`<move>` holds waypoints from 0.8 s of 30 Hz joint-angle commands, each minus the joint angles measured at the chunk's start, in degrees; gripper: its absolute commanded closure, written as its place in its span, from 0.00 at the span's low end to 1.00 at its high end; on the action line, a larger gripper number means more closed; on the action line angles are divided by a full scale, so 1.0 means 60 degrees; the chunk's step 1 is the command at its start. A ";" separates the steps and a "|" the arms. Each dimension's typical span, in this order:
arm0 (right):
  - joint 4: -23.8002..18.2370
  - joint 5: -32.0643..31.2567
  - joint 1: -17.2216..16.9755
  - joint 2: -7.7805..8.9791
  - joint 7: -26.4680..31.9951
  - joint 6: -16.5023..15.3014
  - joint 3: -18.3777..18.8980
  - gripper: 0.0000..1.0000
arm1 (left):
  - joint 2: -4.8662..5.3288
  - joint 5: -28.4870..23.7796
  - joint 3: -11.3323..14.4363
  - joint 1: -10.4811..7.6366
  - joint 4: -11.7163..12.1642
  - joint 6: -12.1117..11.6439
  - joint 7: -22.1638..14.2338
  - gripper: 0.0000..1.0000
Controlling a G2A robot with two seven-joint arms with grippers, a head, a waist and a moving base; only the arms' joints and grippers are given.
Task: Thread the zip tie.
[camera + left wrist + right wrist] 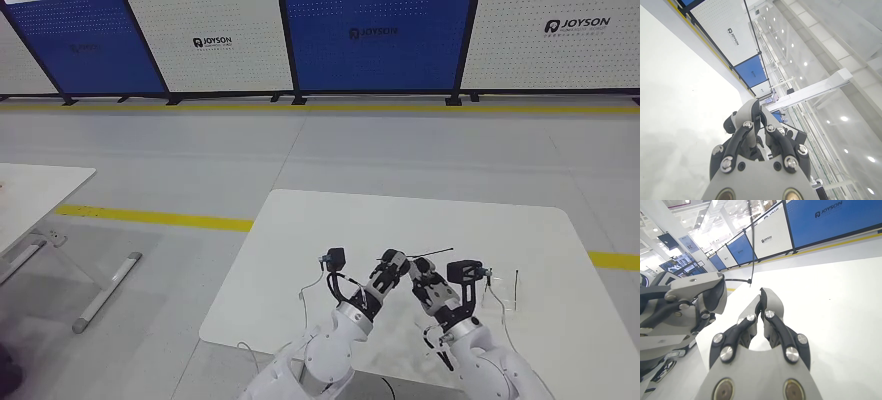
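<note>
Threading step: thin black plastic zip tie (749,281) held up over the near middle of the white table (480,225).
Left gripper (723,281) is clamped on the strap. The small head sits just beside the tips of the right gripper (761,291), whose fingers are pressed together on nothing. The tail rises from the head; I cannot tell if it is fed through. Next move, likely: right gripper opens, pinches the tail and pulls.

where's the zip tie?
In right wrist view, the zip tie is pinched in the left gripper over the white table; its head sits just beyond the shut right gripper.
</note>
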 commanded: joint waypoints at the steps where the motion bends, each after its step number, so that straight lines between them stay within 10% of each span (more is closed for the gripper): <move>1: -0.0027 0.0014 -0.0016 0.0007 0.0002 -0.0013 0.0037 0.59 | -0.0004 -0.0020 -0.0004 -0.0002 0.0009 0.0016 -0.0006 1.00; 20: -0.0089 0.0101 0.0098 0.0022 -0.0073 -0.0141 0.0101 0.76 | -0.0072 -0.0003 0.0136 -0.0112 0.0113 0.0189 -0.0043 1.00; 24: -0.0082 0.0106 0.0115 0.0024 -0.0093 -0.0191 0.0099 0.93 | -0.0084 -0.0009 0.0134 -0.0135 0.0127 0.0216 -0.0021 1.00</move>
